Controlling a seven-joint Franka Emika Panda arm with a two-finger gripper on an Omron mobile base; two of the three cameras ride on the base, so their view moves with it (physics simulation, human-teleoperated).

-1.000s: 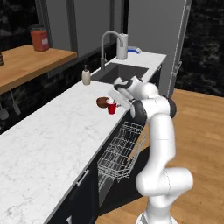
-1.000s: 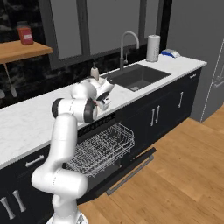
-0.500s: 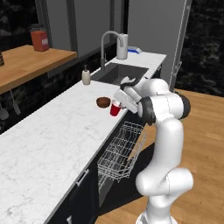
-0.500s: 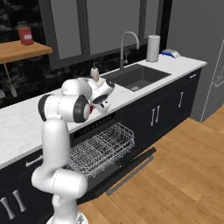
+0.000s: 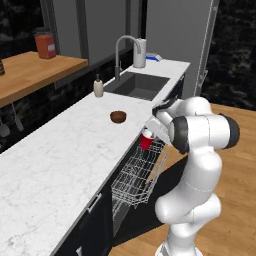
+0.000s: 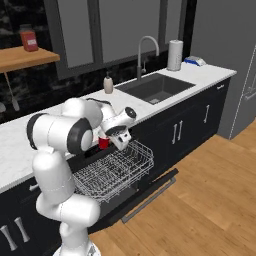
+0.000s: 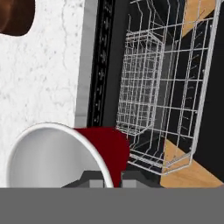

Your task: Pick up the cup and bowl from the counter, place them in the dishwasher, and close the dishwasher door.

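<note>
In the hand view the bowl sits in the upper left corner, cut by the top and left edges so that only a brown arc shows. The cup fills the lower left, its bottom rim lost under the lower edge, and both gripper fingertips show, one on each side of its wall. In the right base view the cup shows plainly just left of the hand. The rack runs past the top edge.
</note>
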